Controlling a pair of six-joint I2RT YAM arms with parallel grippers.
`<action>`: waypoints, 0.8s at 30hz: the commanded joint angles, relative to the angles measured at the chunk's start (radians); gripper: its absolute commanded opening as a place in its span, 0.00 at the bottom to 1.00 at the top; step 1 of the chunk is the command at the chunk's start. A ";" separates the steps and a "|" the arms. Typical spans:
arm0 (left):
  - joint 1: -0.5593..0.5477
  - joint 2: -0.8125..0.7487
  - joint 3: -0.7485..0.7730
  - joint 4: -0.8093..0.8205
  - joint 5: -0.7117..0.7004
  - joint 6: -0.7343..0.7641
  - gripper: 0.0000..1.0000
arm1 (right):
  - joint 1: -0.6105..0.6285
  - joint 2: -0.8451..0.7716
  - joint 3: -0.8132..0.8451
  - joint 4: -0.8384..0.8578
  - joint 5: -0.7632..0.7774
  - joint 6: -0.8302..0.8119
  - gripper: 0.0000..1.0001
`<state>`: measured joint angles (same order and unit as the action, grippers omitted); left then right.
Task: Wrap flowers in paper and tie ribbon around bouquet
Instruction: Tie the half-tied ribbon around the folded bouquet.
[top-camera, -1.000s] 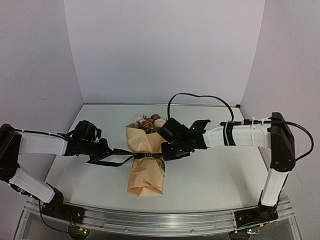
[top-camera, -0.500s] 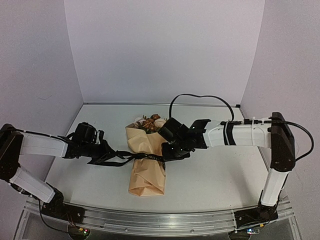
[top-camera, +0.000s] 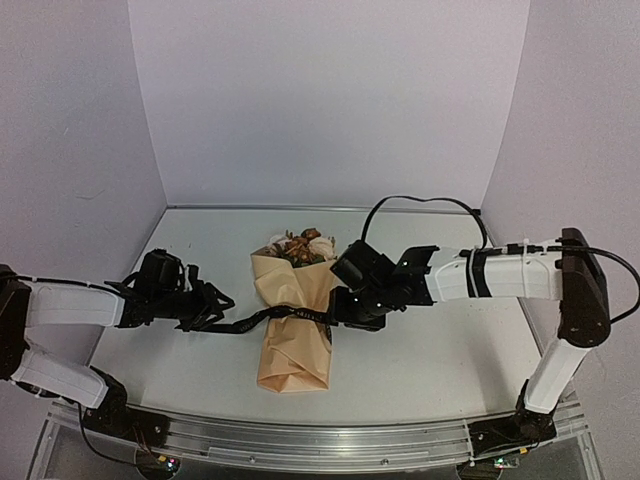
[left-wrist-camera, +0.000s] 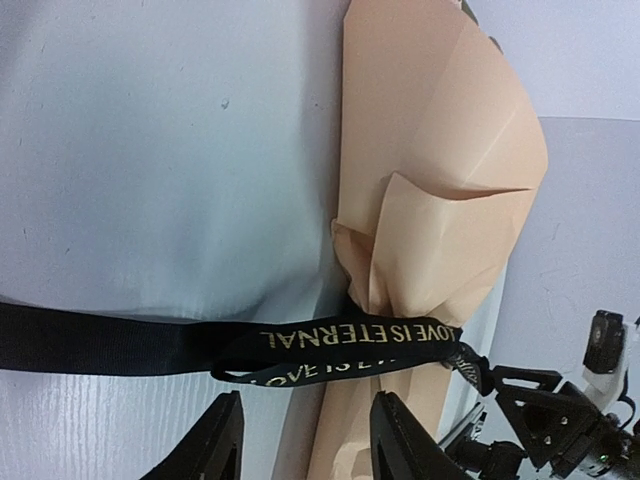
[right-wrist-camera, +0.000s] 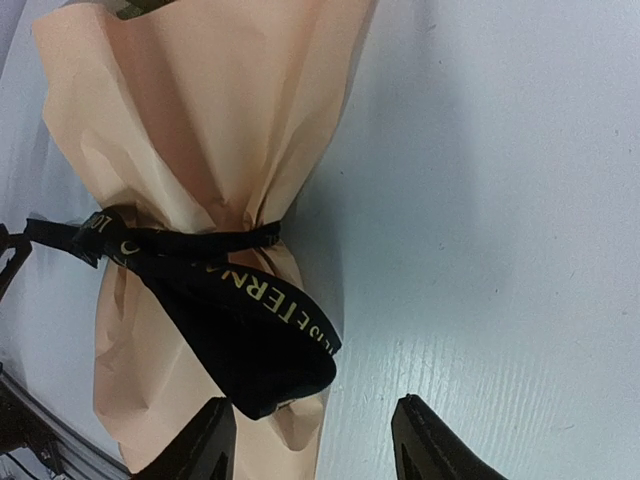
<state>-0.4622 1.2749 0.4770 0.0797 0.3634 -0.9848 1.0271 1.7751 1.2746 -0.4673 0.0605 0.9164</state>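
Bouquet (top-camera: 296, 290): tan paper (top-camera: 290, 358), black ribbon (top-camera: 300, 313) around middle

A smooth white tabletop (top-camera: 440, 350) spans the scene from left to right, faintly glossy, with fine streaks on its surface in the close views. Three plain pale lilac panels stand around it: a back wall (top-camera: 320, 100) at the far edge, a left wall (top-camera: 60, 140) and a right wall (top-camera: 590, 110). A silver metal rail (top-camera: 320, 442) runs along the near edge, with a small lit circuit board (top-camera: 168, 463) near its left end and a second lit board (top-camera: 505, 461) near its right end
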 joint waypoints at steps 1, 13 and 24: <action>-0.002 -0.024 0.013 0.036 0.012 -0.052 0.48 | 0.003 -0.046 -0.045 0.096 -0.019 0.098 0.59; -0.084 0.060 0.023 0.001 -0.045 -0.214 0.44 | 0.005 -0.059 -0.085 0.167 0.019 0.156 0.60; -0.164 0.166 -0.011 0.156 -0.079 -0.371 0.46 | 0.010 -0.025 -0.078 0.196 0.008 0.166 0.54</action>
<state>-0.6203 1.4116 0.4770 0.1324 0.3157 -1.2706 1.0283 1.7626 1.1889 -0.3023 0.0479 1.0681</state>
